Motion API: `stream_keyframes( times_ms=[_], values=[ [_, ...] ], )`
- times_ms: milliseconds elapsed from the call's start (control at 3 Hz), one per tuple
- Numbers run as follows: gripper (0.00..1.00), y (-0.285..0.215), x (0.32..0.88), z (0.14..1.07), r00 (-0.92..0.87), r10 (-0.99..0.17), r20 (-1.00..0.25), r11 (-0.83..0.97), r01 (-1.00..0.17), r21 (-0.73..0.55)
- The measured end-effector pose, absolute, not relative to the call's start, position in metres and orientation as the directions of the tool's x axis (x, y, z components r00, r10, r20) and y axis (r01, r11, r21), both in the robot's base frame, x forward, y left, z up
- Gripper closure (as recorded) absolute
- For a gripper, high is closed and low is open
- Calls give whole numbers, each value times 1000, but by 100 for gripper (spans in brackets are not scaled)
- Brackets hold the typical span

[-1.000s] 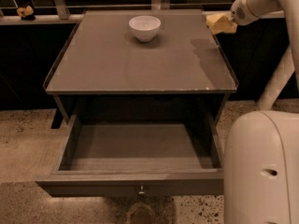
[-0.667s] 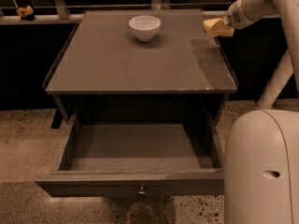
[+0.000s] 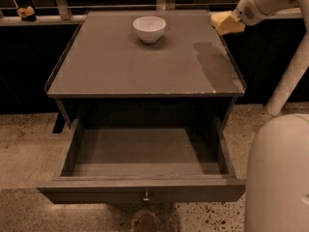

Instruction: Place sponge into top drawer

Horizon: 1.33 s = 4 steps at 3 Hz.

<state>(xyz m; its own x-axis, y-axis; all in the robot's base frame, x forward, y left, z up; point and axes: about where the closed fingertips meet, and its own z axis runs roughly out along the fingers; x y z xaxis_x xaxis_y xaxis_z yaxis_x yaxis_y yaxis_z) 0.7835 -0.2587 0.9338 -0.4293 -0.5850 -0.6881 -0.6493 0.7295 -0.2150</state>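
The sponge (image 3: 223, 21), a pale yellow block, hangs at the end of my arm above the table's back right corner, and its shadow falls on the tabletop. My gripper (image 3: 231, 23) comes in from the upper right and is shut on the sponge. The top drawer (image 3: 145, 192) is pulled wide open below the tabletop. Its inside is bare and its small round knob (image 3: 146, 196) faces me. The gripper is far behind and to the right of the drawer's opening.
A white bowl (image 3: 149, 28) stands at the back middle of the grey table (image 3: 120, 66). A tiny yellow lump on a dark base (image 3: 26, 12) sits on the ledge at the far left. A white part of my arm fills the lower right, and a white arm link (image 3: 289, 71) slants at the right.
The gripper with the sponge has shifted slightly to the left over the table's back right corner. The drawer and the bowl have not moved.
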Motion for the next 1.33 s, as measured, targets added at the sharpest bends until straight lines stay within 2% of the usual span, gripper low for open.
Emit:
stream_keyframes(
  times_ms=[333, 667, 1000, 1333],
  values=[
    [100, -276, 739, 998, -326, -595, -734, 724, -613, -315],
    [100, -291, 674, 1081, -193, -600, -776, 735, -516, -440],
    [100, -285, 634, 1110, -155, -606, -780, 737, -479, -477],
    [100, -285, 634, 1110, -155, -606, -780, 737, -479, -477]
  ],
)
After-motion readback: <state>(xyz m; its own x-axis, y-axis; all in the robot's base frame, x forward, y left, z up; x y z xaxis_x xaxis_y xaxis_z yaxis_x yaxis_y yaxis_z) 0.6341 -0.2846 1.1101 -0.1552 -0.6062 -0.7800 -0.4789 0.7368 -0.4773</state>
